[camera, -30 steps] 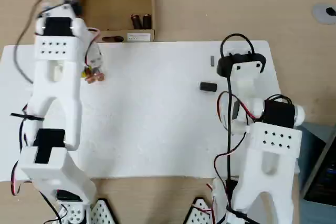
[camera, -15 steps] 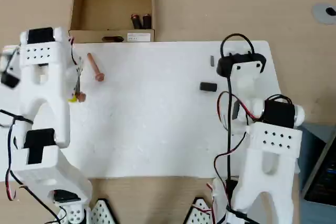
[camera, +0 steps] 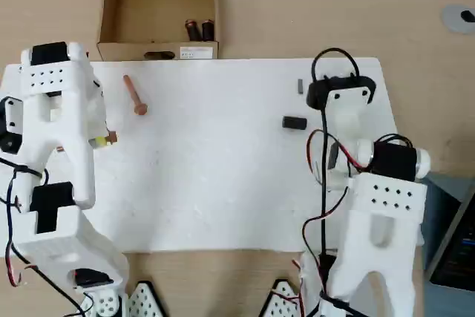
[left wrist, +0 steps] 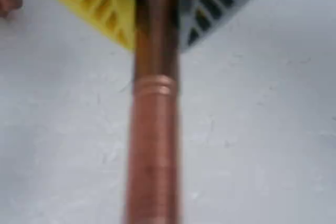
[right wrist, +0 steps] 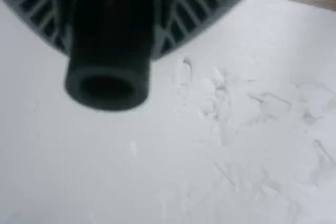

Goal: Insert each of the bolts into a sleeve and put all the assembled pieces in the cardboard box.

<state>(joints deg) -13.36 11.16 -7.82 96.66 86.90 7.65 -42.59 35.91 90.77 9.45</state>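
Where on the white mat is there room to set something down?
The mat is bare between the loose bolt and the loose sleeve. Crowded: the left edge, where the left gripper grips the held bolt, and the right edge, where the right gripper grips the held sleeve.

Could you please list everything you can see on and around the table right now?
cardboard box: 1, brown, beyond the far edge of the sheet
dark pieces: 2, reddish-dark, inside the box by its front wall
white sheet: 1, covering the middle of the table
table: 1, tan
loose bolt: 1, copper, on the sheet near the box
held bolt: 1, copper, in the left gripper
loose sleeve: 1, black, on the sheet
held sleeve: 1, black, in the right gripper
small grey piece: 1, on the sheet beyond the loose sleeve
grey disc: 1, on the table's far right
left gripper: yellow and grey, shut on the bolt
right gripper: grey, shut on the sleeve
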